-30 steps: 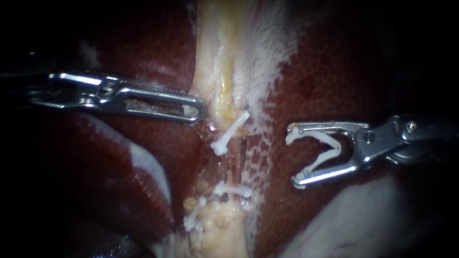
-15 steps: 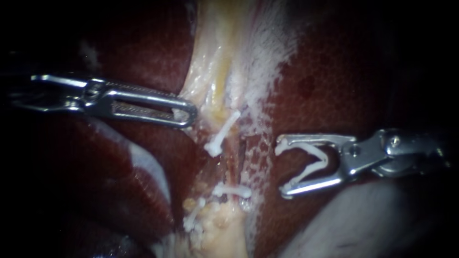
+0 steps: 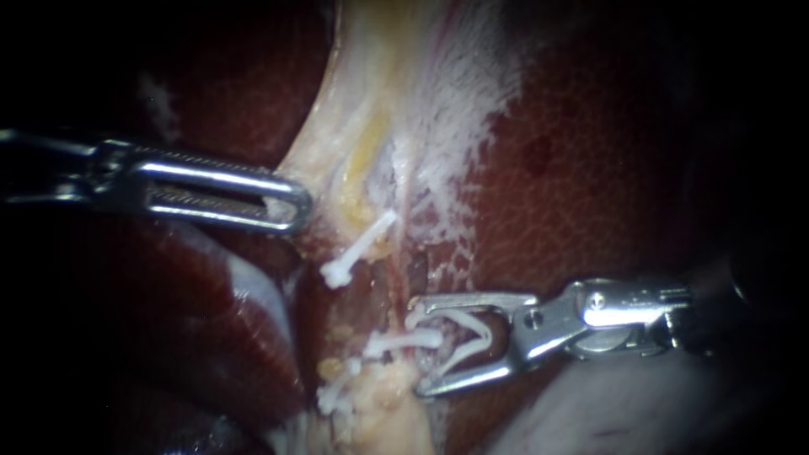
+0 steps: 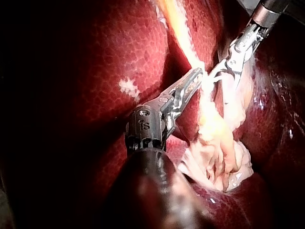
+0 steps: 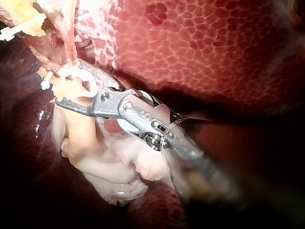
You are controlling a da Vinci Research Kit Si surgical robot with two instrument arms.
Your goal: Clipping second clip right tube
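**Watch the old clip before you squeeze**

Your right instrument holds a new clip between its jaws. The jaws are spread wide and the clip is wide open too. They sit around the right tube, low down, where the thin strands run into the lumpy pale stump. An old clip lies right there, almost between the tips of the jaws.

Your left instrument has its jaws closed tight on the pale tissue and pulls it to the side. This keeps the tube stretched.

Here is what could go wrong:

- The new clip could close on top of the old clip. They look very near each other, though I cannot tell for sure if they touch.
- The clip could catch only part of the tube, because the tube is hard to see inside the jaws.
- The lower jaw could dig into the liver or pick up extra tissue.
- If the pale tissue slips from your left jaws, the tube goes loose and may slide out of the clip.
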